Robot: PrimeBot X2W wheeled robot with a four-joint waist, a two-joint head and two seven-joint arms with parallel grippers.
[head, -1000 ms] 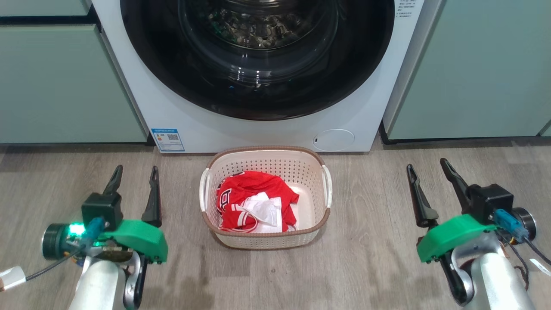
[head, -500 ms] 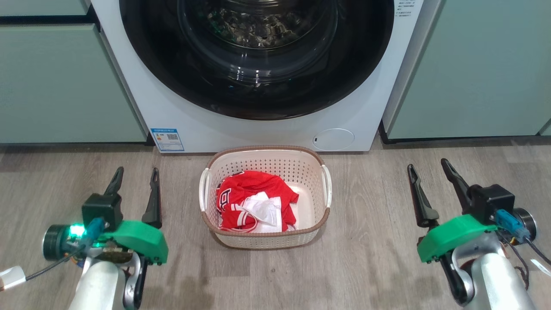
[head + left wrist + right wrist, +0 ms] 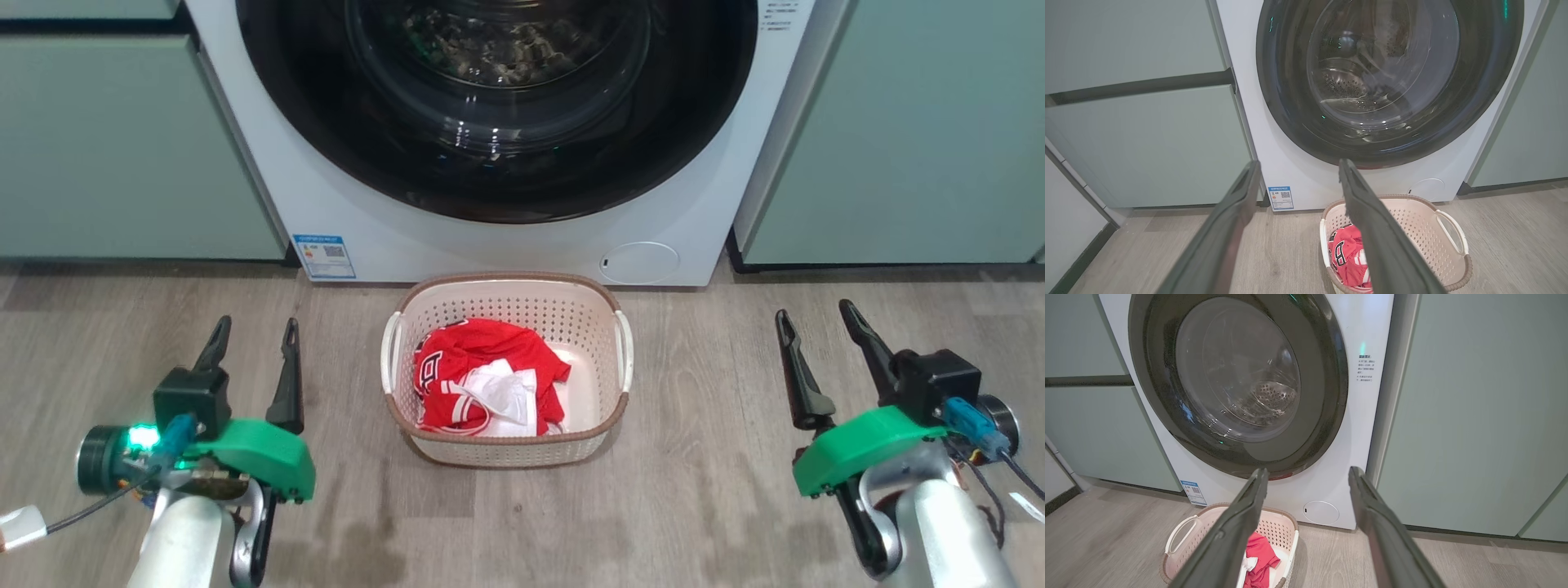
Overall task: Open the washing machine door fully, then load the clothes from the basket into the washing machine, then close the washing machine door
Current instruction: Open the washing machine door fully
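Step in hand: we judge the first step, opening, as not yet begun; the washing machine door sits closed in the front of the washing machine and we touch nothing
Door: right behind the basket and above it, a glossy black ring round a clear glass bowl
Clothes: the clothes lie bundled inside the basket, toward its left half, red with a white piece on top
Left tool: the left tool hangs left of the basket, apart from it, fingers spread wide, empty
Right tool: the right tool hangs right of the basket, well apart, fingers spread wide, empty
Next move: we think one tool must rise past the basket to the door's rim; we cannot tell where a catch or handle sits, so finding an edge to pull comes first
Edges: the basket stands just in front of the machine's base; the door's lowest rim looks higher than the basket, so we expect the swing to pass over it
Open room: bare floor on both sides of the basket; the cabinets flanking the machine behind it may limit a full swing
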